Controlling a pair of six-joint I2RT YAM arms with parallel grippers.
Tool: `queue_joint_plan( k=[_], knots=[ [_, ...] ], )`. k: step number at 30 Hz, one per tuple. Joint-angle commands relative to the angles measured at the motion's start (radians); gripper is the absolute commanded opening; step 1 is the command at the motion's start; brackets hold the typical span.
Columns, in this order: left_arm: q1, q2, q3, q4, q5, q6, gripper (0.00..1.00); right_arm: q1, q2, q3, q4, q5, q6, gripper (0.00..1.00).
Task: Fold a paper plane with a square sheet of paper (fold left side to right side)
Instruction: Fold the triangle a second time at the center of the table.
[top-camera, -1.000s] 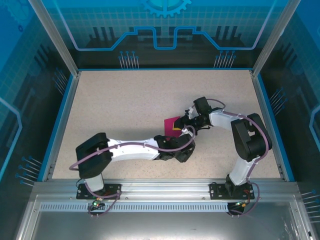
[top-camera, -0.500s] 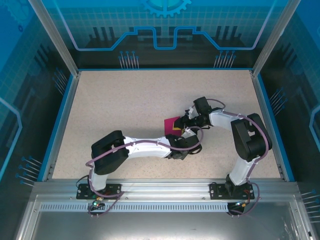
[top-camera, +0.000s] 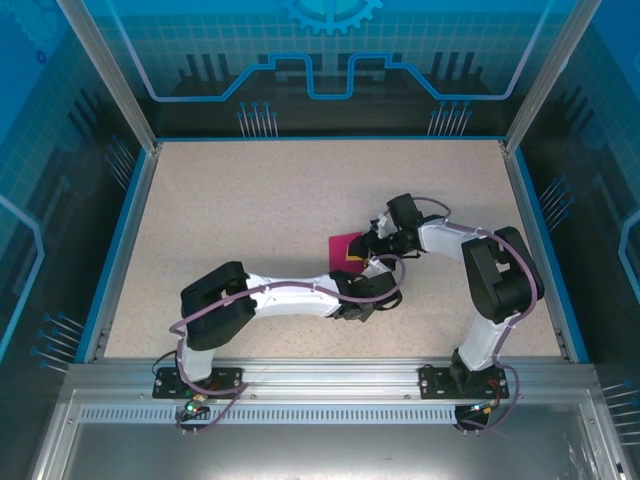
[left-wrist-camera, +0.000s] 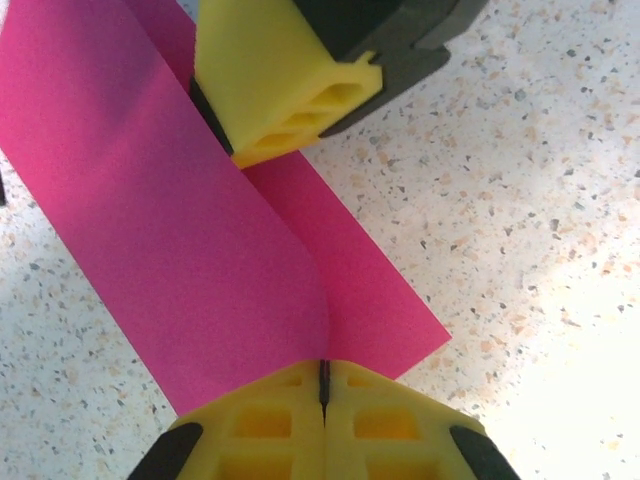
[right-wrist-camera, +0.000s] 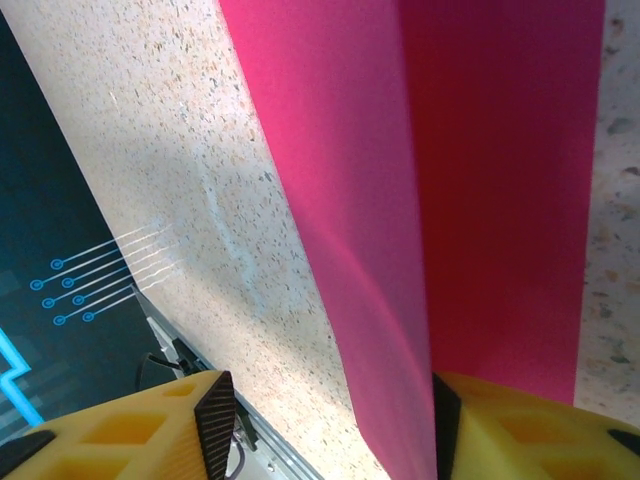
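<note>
Speckled bench (top-camera: 250, 200) carries the pink paper (left-wrist-camera: 180, 230) right of centre. Your left claw (left-wrist-camera: 323, 375) has swung in and now pinches its lifted edge. Your right claw (right-wrist-camera: 327, 400) is spread, so the fold looks underway.

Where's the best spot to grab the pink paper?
Pinch the square sheet of paper by its raised edge, coming in from the open side, as the left gripper does. That flap curls up off the table; the rest lies flat.
</note>
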Motion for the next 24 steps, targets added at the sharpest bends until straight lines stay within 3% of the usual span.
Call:
queue_joint_plan(
  k=[1,3,10,14,15,19,24],
  knots=[
    [0.013,-0.068,-0.029,0.031,0.063,0.013,0.00,-0.014,-0.049,0.030,-0.011,0.018,-0.041,0.56],
    [0.027,-0.089,-0.049,0.048,0.101,0.007,0.00,-0.022,-0.079,0.033,-0.009,0.030,-0.061,0.57],
    [0.110,-0.166,-0.125,0.145,0.292,-0.018,0.00,-0.073,-0.224,-0.028,0.034,0.083,-0.097,0.78],
    [0.166,-0.197,-0.168,0.203,0.420,-0.043,0.00,-0.102,-0.300,-0.086,0.048,0.073,-0.139,0.78],
    [0.183,-0.206,-0.179,0.214,0.443,-0.049,0.00,-0.105,-0.314,-0.092,0.023,0.082,-0.170,0.77],
    [0.257,-0.244,-0.232,0.263,0.557,-0.064,0.00,-0.099,-0.343,-0.134,-0.063,0.104,-0.266,0.52],
    [0.338,-0.253,-0.262,0.271,0.676,-0.054,0.00,-0.067,-0.328,-0.233,-0.013,0.101,-0.253,0.23]
  ],
)
